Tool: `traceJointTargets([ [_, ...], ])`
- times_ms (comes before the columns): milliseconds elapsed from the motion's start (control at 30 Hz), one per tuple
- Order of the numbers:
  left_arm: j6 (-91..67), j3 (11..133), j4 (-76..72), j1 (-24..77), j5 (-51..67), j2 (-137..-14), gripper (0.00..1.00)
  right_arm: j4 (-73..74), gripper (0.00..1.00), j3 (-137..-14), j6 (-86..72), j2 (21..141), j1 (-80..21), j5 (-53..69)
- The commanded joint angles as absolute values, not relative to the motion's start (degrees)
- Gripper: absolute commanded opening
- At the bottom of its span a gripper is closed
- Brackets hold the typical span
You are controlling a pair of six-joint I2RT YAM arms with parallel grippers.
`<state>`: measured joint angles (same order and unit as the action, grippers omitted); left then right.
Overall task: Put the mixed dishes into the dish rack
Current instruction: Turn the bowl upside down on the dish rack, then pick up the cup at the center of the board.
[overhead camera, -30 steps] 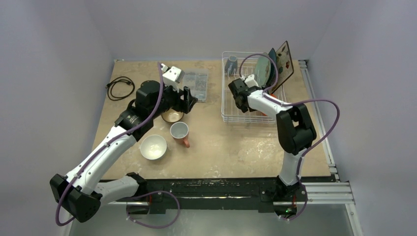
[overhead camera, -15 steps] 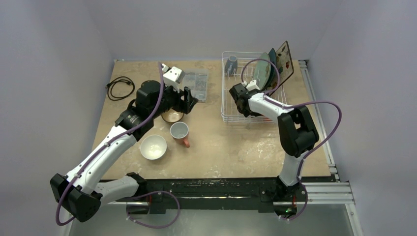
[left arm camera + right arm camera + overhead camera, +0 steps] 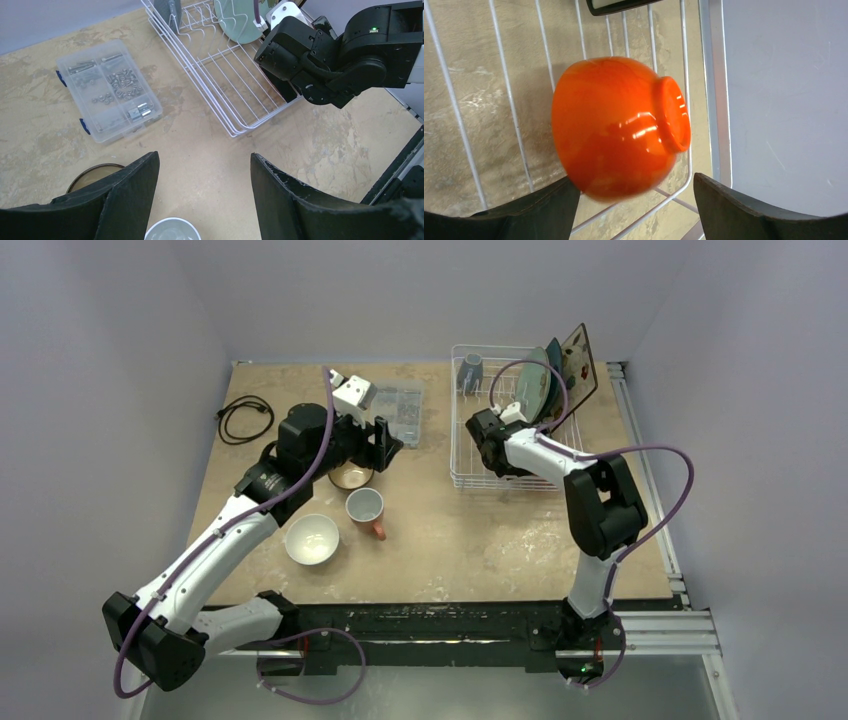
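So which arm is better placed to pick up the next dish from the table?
Left. The left pincer hangs open right by the brown bowl and salmon-pink mug, with the white bowl close by. The right pincer is over at the dish rack, by the orange bowl lying there.

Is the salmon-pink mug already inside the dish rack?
No, the salmon-pink mug stands on the table beside the white bowl, well left of the dish rack.

Three bowls (image 3: 311, 538) (image 3: 351, 477) (image 3: 619, 127), three plates (image 3: 530, 390) (image 3: 553, 352) (image 3: 581, 360), two mugs (image 3: 471, 370) (image 3: 366, 506).
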<state>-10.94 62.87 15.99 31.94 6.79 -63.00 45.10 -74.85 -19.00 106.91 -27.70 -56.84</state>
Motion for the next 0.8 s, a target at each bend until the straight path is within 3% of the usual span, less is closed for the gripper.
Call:
traceJointTargets([
  [0,-10.73,63.54,15.04,32.05,7.11,-63.08,0.66,45.96,0.84,-76.13,-17.04,104.86,-29.45,-53.21],
  [200,-10.63,63.56,15.09,32.06,7.36,-63.13,0.66,44.39,0.97,-75.21,-14.21,102.09,-30.76,-49.53],
  [400,-10.71,63.63,15.14,32.05,7.57,-63.24,0.66,39.39,0.99,-74.94,-12.4,97.3,-32.09,-39.65],
  [600,-10.68,63.63,15.24,32.01,7.65,-63.44,0.66,26.81,0.85,-77.31,-15.21,95.69,-31.96,-31.21],
  [767,-10.33,63.59,15.25,32.05,7.33,-63.5,0.66,21.8,0.61,-80.34,-18.73,99.14,-30.44,-29.09],
])
